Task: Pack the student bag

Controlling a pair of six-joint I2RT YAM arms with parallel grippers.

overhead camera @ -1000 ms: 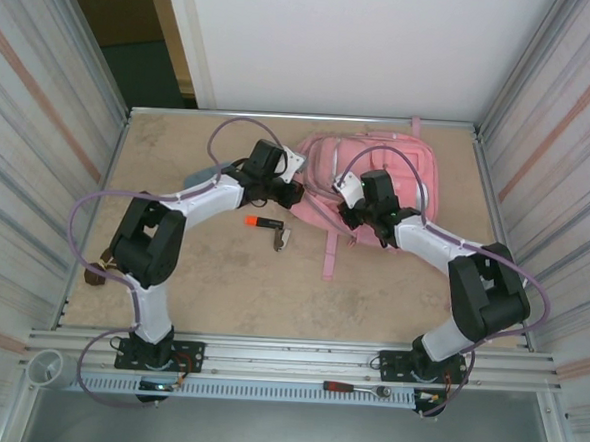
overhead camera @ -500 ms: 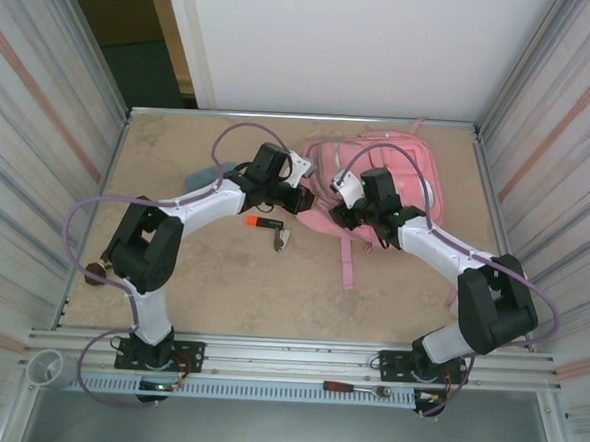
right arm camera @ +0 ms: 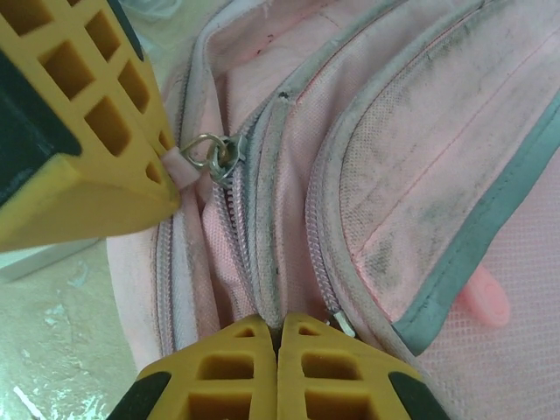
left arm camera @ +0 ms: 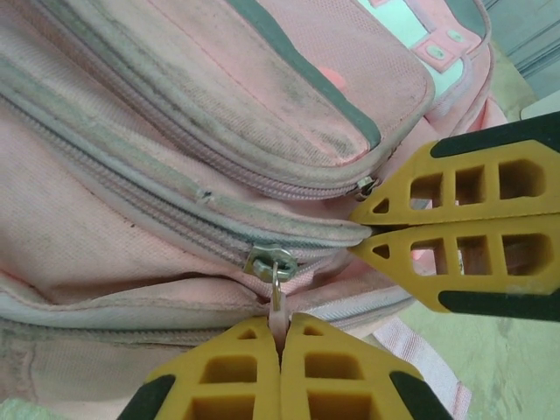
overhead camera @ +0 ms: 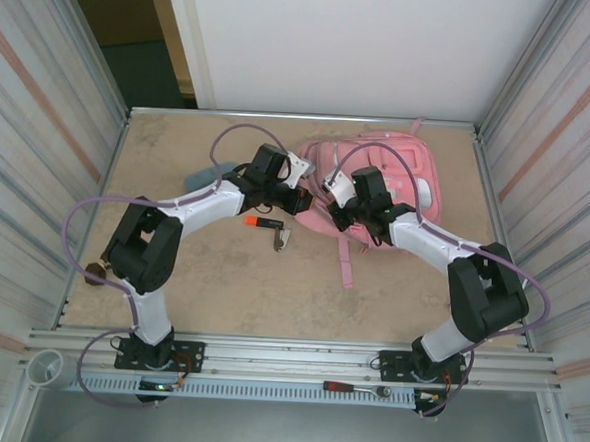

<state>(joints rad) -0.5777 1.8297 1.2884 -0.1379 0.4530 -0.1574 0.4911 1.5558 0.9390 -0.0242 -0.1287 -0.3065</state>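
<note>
The student bag, a large pink backpack, lies at the back of the table with its front pockets up. My left gripper is at the bag's left edge, shut on the pink pull tab of a zipper whose metal ring shows just above my fingertips. My right gripper is close beside it, shut on a fold of bag fabric between two zipper lines. In the right wrist view a left finger holds the same tab at the upper left. The zipper looks shut here.
An orange-capped marker and a small dark-and-metal item lie just in front of the left gripper. A pink strap trails toward the near edge. A grey-blue thing lies behind the left arm. Ribbed walls close both sides.
My right gripper has shifted a little left along the bag and closed again there. The bag's strap has swung right. My left gripper keeps hold of the tab.
</note>
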